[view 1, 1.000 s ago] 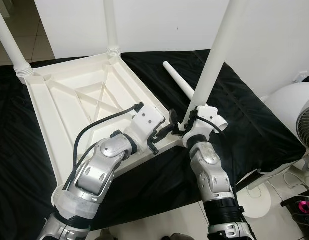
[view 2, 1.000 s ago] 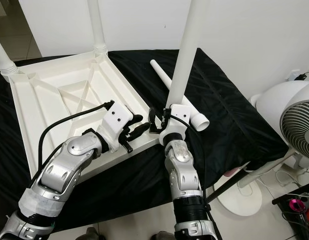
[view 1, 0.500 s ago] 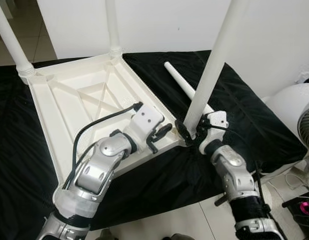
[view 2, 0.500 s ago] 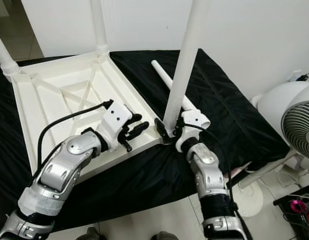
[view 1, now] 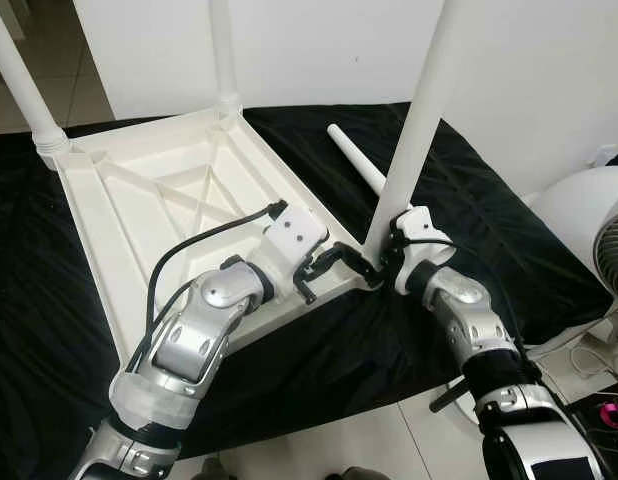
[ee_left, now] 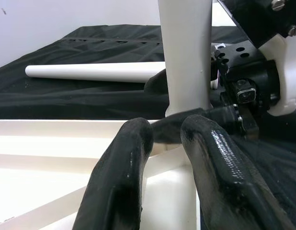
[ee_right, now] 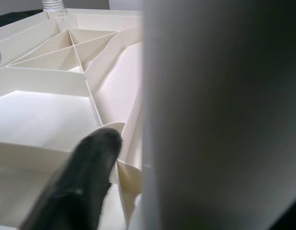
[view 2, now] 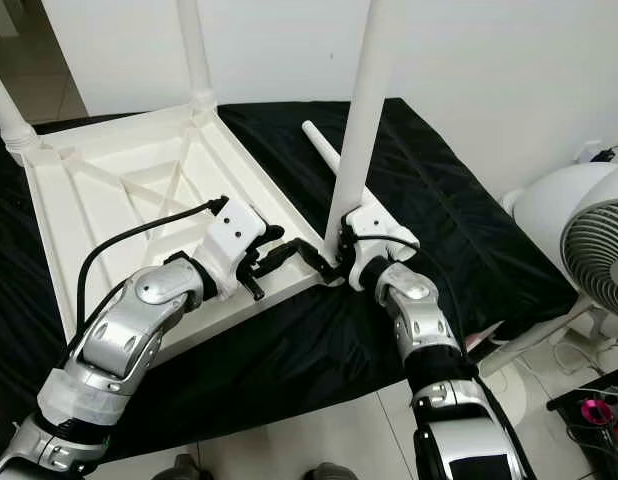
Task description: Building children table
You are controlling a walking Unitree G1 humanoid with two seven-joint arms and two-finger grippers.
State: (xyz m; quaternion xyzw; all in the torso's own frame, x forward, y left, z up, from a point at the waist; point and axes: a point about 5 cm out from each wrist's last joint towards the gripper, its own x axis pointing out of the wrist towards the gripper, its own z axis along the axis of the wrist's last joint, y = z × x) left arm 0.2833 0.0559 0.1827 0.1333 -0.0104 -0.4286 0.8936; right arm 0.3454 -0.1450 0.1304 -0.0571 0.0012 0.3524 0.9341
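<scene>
Upside-down white tabletop (view 1: 139, 200) across left and centre of the head views, ribbed underside up, on black cloth (view 1: 509, 240). Two legs already seated: far-left leg (view 1: 24, 90) at upper left corner, rear leg (view 1: 224, 60) at upper centre.

Left gripper (view 1: 334, 262) low centre, at the tabletop's near right corner. In left wrist view, fingertips (ee_left: 133, 143) close together with a narrow gap, hovering above the tabletop edge just before the third leg (view 1: 414, 130); nothing seen pinched between them. Near-closed, empty. Same spot as a second ago, hovering near the corner.

Third leg rising from that corner toward upper right of frame, leaning a little right. Half a second ago its foot sat further right and the tilt was stronger; now foot closer to the corner socket and shaft nearer upright. Right gripper (view 1: 384, 262) open round the leg's base, black finger (ee_right: 90, 167) beside the shaft in right wrist view; a gap between finger and leg. Right forearm now swung out toward lower right, wrist rotated since a second ago.

Judgement: a turning or seating stroke under way, leg likely not yet fully home; seating cannot be confirmed, joint hidden behind both grippers.

Spare leg (view 1: 364, 165) flat on cloth, right of centre, untouched. Fan (view 1: 589, 230) at right edge.
</scene>
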